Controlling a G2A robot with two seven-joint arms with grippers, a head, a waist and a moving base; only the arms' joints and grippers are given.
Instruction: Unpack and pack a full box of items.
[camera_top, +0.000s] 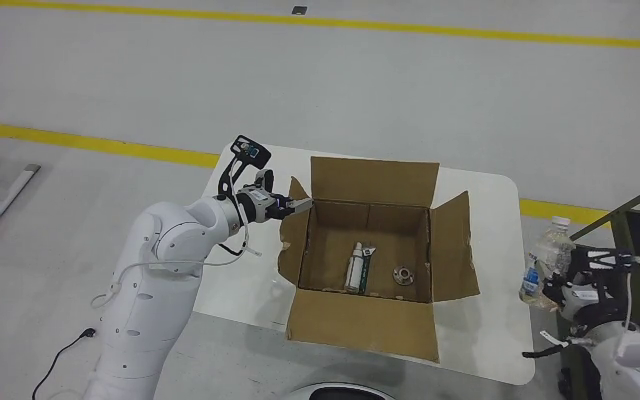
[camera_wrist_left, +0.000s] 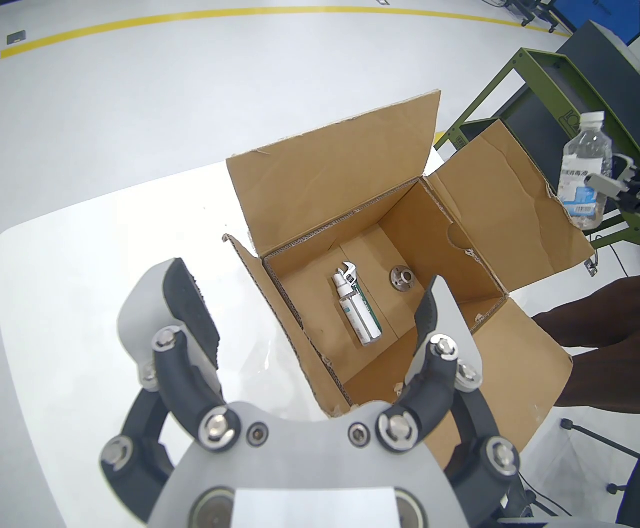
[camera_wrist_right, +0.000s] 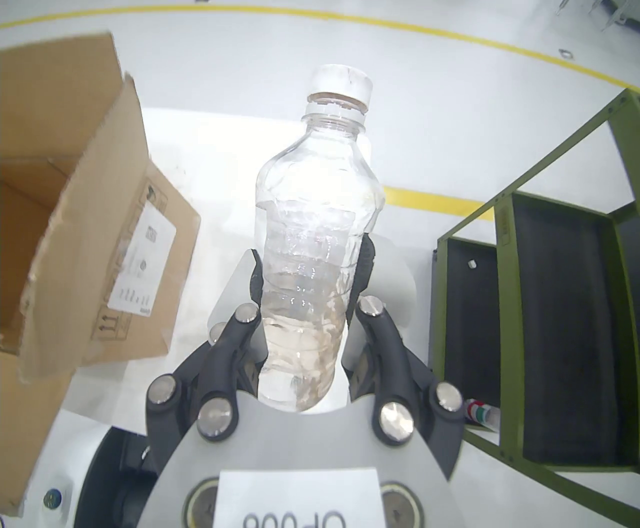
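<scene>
The right jaws pinch a clear bottle (camera_wrist_right: 315, 240) upright beyond the edge of the counter (camera_top: 495, 340), near a green rack (camera_wrist_right: 615, 320), probably to set it there. The left jaws hang spread at the rim of the open box (camera_top: 372, 183), ready for the 3 items (camera_wrist_left: 357, 312) inside.
</scene>
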